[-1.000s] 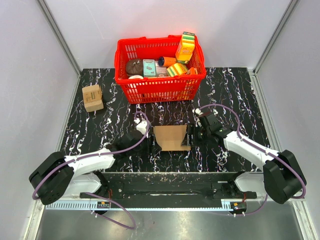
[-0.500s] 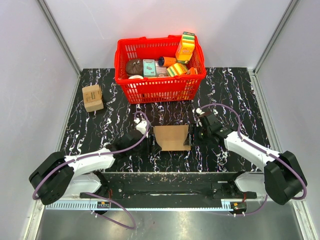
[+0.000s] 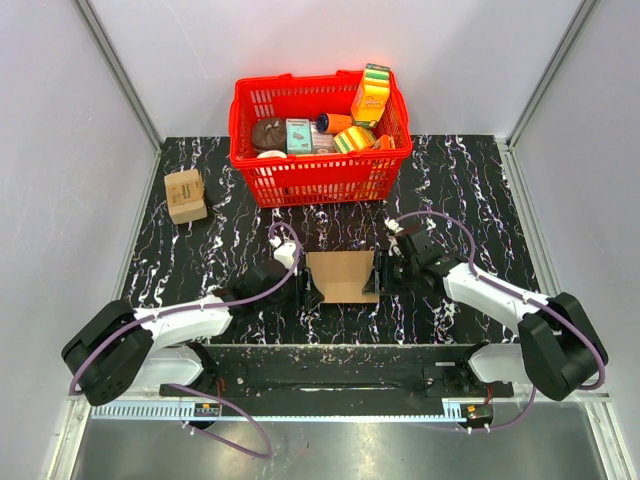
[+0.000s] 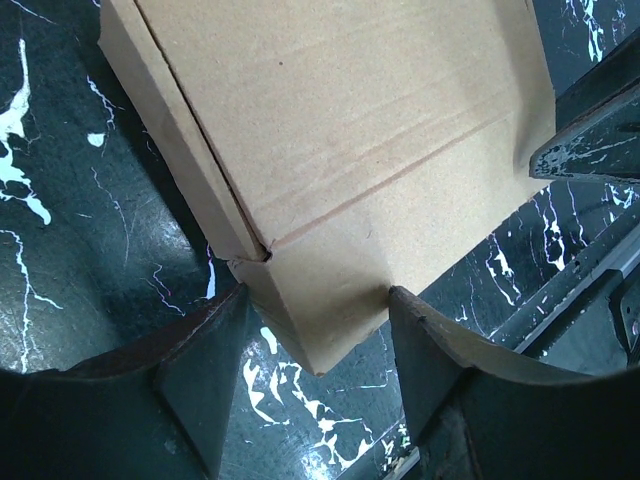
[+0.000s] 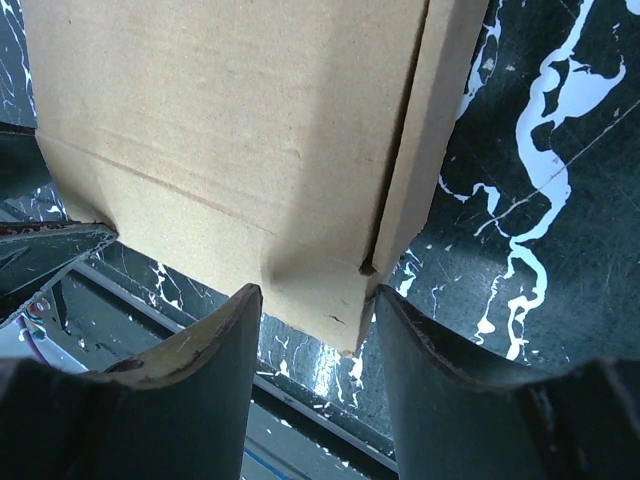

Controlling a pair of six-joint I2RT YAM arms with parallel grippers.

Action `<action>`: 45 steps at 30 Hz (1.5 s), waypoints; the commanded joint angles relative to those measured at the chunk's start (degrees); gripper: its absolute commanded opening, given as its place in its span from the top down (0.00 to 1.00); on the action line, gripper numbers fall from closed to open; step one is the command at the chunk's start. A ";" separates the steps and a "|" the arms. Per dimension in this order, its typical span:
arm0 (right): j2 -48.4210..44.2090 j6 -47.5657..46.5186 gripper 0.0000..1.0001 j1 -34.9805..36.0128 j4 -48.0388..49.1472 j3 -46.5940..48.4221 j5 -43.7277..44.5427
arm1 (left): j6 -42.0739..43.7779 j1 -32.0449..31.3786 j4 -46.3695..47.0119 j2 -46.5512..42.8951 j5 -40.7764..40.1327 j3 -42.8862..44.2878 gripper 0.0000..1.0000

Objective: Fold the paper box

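**The paper box (image 3: 342, 275) was braced at both near corners for folding.**

The left pincer (image 4: 318, 292) was clenched on the box's near-left corner, with cardboard filling the gap between its fingers, apparently to pin that end while creases were worked. The box lay midway across the worktop (image 3: 470, 180), towards its near edge, between the two arms. The right pincer (image 5: 315, 292) gripped the near-right corner likewise, so the carton was steadied from both sides.

The paper box (image 3: 341, 275) is matt brown cardboard, faintly fibrous, with pressed crease lines. The table (image 3: 470, 180) under it has a glossy black top veined in white like marble. The red basket (image 3: 320, 180) is shiny moulded plastic lattice.
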 commanded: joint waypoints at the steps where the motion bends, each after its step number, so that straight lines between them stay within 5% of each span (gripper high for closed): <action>1: 0.86 0.71 0.45 0.27 3.94 -0.31 -2.16 | 0.05 0.27 4.31 0.53 1.63 1.71 0.38; 29: 1.13 1.07 0.45 0.27 4.38 -0.14 -2.78 | -1.19 0.71 4.67 0.01 5.76 3.12 0.49; 45: 1.74 0.63 0.45 0.27 4.29 -0.05 -1.90 | 1.80 0.71 -0.78 0.97 1.55 3.65 0.44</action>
